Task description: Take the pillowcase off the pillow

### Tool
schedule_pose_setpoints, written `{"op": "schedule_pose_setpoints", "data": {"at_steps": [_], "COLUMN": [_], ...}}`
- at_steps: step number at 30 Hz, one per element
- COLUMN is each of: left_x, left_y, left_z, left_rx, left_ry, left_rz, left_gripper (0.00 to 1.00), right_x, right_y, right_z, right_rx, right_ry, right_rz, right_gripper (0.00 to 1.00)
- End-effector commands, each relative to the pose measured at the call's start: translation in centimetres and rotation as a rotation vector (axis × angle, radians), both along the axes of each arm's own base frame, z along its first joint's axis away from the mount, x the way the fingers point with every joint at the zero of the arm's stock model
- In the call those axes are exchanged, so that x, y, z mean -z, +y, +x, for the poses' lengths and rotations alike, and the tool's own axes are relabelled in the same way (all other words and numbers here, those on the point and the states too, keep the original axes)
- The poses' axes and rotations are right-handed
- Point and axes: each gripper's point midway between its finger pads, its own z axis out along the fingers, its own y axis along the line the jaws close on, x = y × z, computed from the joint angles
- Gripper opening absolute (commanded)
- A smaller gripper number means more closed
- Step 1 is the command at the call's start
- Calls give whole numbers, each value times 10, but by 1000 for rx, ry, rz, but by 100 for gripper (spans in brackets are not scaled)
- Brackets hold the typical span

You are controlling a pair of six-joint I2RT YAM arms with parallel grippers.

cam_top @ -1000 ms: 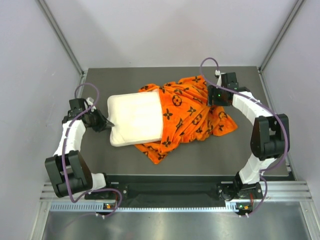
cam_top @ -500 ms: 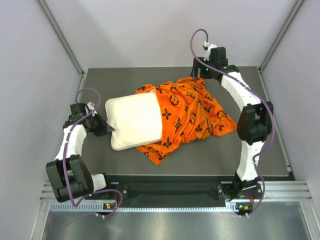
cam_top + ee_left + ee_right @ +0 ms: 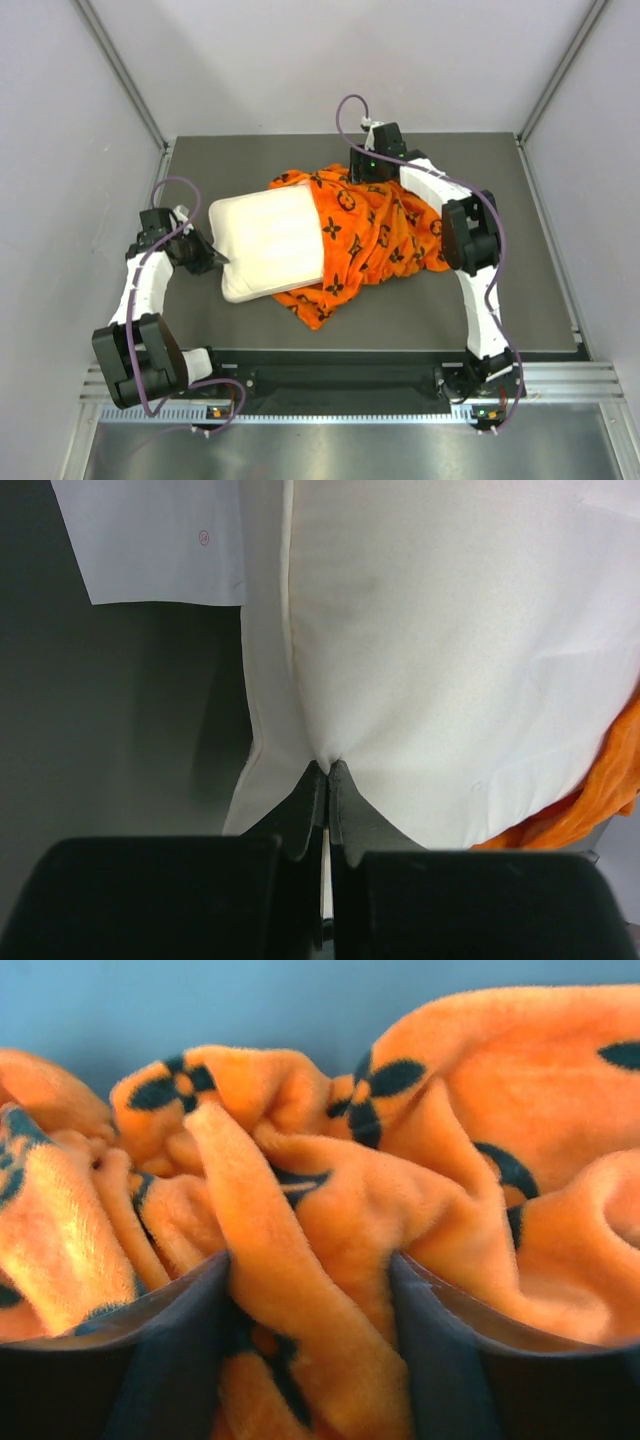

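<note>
The cream pillow (image 3: 265, 240) lies left of centre on the table, its right end still inside the orange pillowcase (image 3: 385, 235) with black motifs, which is bunched to the right. My left gripper (image 3: 216, 261) is shut on the pillow's left seamed edge; in the left wrist view the gripper (image 3: 328, 771) pinches the cream fabric (image 3: 450, 650), with orange pillowcase (image 3: 600, 795) at the right. My right gripper (image 3: 362, 181) is at the pillowcase's far edge; in the right wrist view the gripper (image 3: 310, 1300) is closing on a thick orange fold (image 3: 300, 1210).
A dark grey table (image 3: 520, 300) sits between pale walls. A flat white label (image 3: 160, 540) lies by the pillow's edge in the left wrist view. The right arm's elbow (image 3: 468, 235) hangs over the pillowcase's right side.
My right gripper has swung left along the pillowcase's far edge, from its right side to its far middle. My left gripper has kept hold of the pillow.
</note>
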Motion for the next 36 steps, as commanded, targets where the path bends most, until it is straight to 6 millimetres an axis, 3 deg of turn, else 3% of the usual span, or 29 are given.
{"op": "schedule_pose_setpoints", "data": {"at_steps": [1, 7, 19, 26, 31, 36], "left_x": [-1, 2, -13, -17, -23, -32], "left_y": [3, 7, 19, 24, 29, 32], "left_z": [-8, -4, 15, 21, 24, 27], "left_rx": [-4, -12, -11, -19, -20, -25], "left_ry": [-2, 3, -25, -31, -39, -53], "left_rz": [19, 30, 81, 97, 114, 123], "left_gripper": [0, 0, 0, 0, 0, 0], "right_x": [15, 0, -27, -36, -33, -27], "right_y": [12, -12, -80, -142, -185, -206], "right_z": [-32, -42, -39, -33, -36, -42], "right_rx": [-43, -8, 150, 265, 335, 356], "right_ry": [63, 17, -20, -24, -13, 1], "right_rz": [3, -69, -114, -130, -156, -177], "right_gripper": [47, 1, 0, 0, 0, 0]}}
